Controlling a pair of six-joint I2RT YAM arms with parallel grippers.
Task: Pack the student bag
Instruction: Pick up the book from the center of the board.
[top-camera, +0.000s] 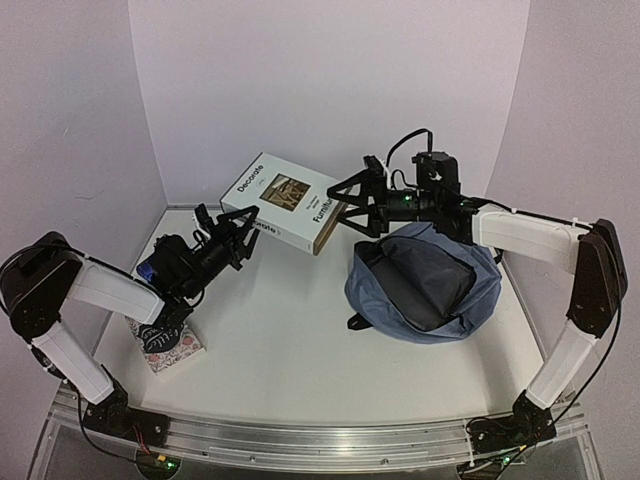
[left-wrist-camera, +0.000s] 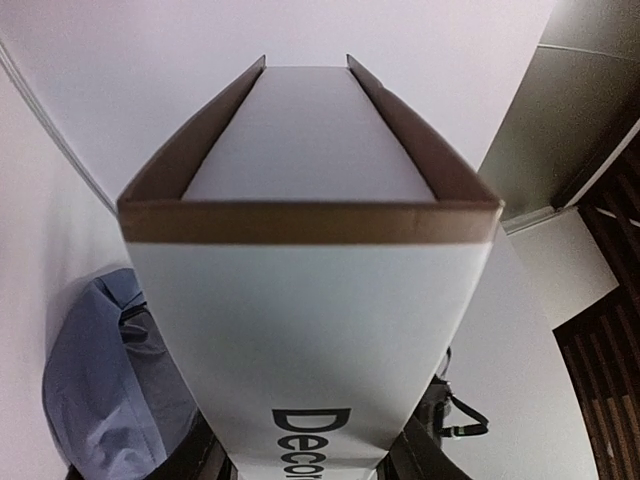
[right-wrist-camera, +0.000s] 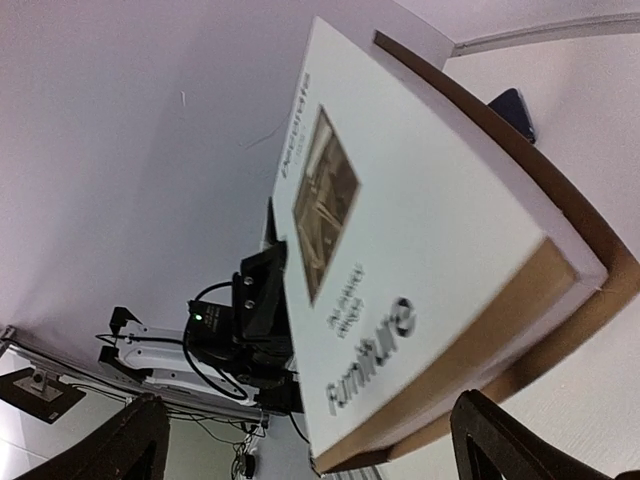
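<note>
Student bag (top-camera: 470, 290) (unzipped) lies near the airborne book's (top-camera: 285, 200) right edge.

The large book (top-camera: 285, 200) in the middle has a white cover with black lettering, a small sepia-brown picture on its front, and brown, cardboard-coloured edges. On the right, the student bag (top-camera: 470, 290) is slate blue with a dark grey, nearly black area across its middle. At the near left, a small book (top-camera: 178, 352) carries a fine floral print in pink and red on white. The table (top-camera: 280, 330) is white and the walls (top-camera: 330, 80) are pale lilac. The left gripper (top-camera: 245, 226) and the right gripper (top-camera: 346, 208) are black.
</note>
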